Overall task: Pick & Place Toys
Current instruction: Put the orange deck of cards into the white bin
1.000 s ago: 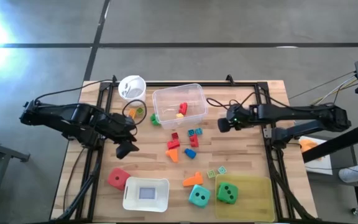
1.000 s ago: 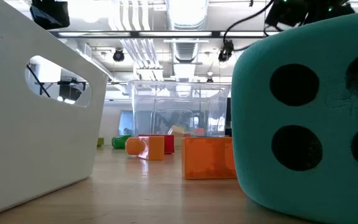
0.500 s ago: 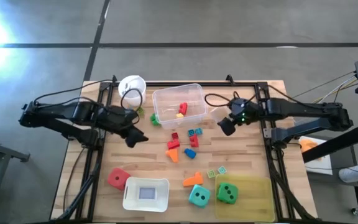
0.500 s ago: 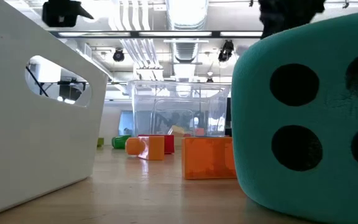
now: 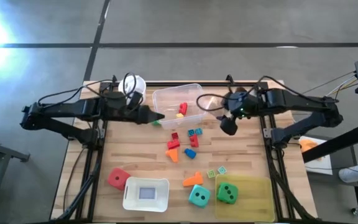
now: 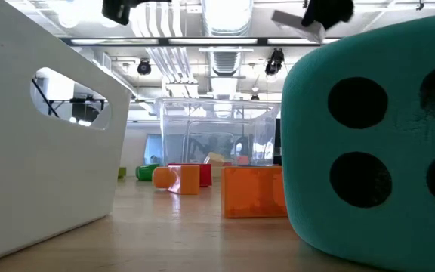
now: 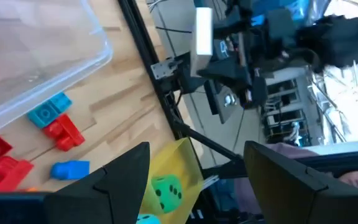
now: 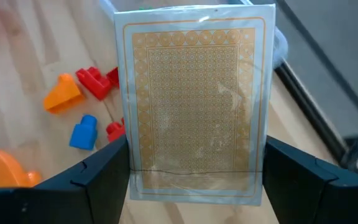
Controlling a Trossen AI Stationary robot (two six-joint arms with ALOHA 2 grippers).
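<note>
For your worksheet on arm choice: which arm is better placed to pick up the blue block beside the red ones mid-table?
Left, probably. The left gripper is open and empty; the right gripper, similarly near the blue block, already holds a patterned card.

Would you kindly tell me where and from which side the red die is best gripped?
Probably from straight above, closing the tool on two opposite flat side faces of the red die. It rests flat on the table with its top free; the white bin crowds one corner, so choose faces clear of it.
</note>
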